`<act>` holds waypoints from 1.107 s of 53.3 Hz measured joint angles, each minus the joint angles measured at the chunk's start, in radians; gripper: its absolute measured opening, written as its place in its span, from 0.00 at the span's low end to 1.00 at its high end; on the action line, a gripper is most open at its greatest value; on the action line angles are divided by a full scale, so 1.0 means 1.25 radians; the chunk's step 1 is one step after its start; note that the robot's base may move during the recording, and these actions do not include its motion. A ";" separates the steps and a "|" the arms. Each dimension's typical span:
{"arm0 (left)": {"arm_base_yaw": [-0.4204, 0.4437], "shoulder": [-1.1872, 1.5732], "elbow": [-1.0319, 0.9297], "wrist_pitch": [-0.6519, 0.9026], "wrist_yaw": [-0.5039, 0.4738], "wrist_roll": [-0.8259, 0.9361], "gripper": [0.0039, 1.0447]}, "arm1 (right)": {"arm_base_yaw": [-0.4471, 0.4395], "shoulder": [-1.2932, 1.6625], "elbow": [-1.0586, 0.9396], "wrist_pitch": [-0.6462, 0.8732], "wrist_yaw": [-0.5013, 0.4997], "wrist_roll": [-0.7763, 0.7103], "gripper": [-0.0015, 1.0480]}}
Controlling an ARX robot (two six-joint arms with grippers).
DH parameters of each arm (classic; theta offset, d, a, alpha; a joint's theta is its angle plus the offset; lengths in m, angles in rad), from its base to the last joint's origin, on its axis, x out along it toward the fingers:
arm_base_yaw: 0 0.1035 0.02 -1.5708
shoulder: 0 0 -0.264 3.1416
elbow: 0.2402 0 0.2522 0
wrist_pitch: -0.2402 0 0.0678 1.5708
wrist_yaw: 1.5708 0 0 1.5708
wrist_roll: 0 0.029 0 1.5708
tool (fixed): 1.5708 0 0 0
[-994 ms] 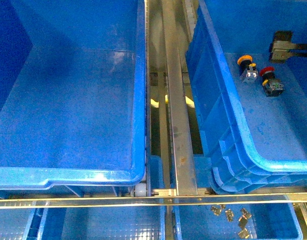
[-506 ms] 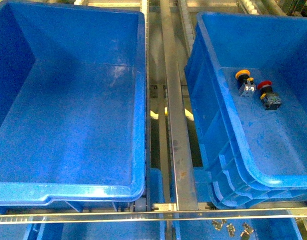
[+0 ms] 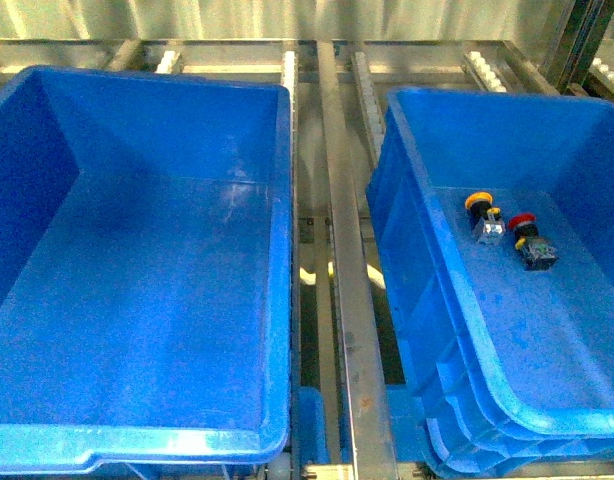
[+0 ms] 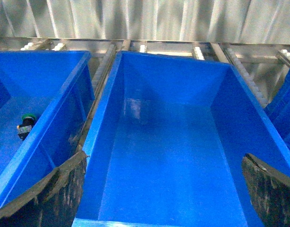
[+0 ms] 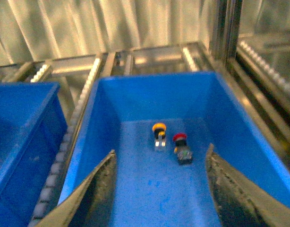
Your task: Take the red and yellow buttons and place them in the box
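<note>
A large blue crate fills the left of the front view, its floor bare. Beside it, across a metal rail, sits the box, nested so stacked rims show. On the box floor the yellow button and the red button lie just beside each other. The left gripper and right gripper both hang with fingers spread wide, holding nothing. A green button lies in another crate.

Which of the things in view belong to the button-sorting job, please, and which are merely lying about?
Belonging to the job:
- yellow button
- red button
- nested blue box holding both
- right hand, open above them

Just lying about:
- empty blue crate
- green button in a further crate
</note>
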 joint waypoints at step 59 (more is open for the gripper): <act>0.000 0.000 0.000 0.000 0.000 0.000 0.93 | -0.003 -0.527 -0.012 -0.524 0.000 -0.049 0.03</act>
